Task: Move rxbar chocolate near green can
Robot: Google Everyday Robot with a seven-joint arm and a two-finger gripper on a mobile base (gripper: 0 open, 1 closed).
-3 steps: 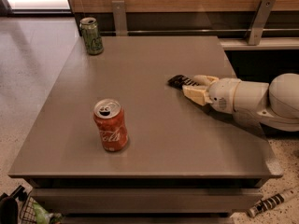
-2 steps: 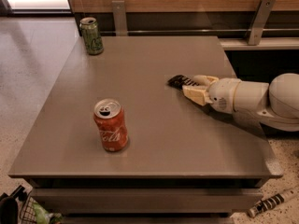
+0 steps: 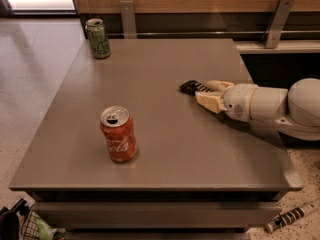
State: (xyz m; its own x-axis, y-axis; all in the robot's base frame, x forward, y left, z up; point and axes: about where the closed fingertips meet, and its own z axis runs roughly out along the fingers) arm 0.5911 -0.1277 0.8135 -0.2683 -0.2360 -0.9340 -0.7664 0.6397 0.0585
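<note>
Nothing moved; end effector (image 3: 204,93) at rxbar chocolate (image 3: 191,87), green can (image 3: 98,39) well apart.

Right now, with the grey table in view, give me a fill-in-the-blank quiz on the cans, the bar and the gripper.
The cream robot gripper is at the small flat wrapped bar, whose wrapper is ____.
The grey table holds ____ cans.
The slim green drink can stands ____ by the far edge.
The soda can with white script, nearer the front edge, is ____.
Missing: black, two, upright, red.
</note>
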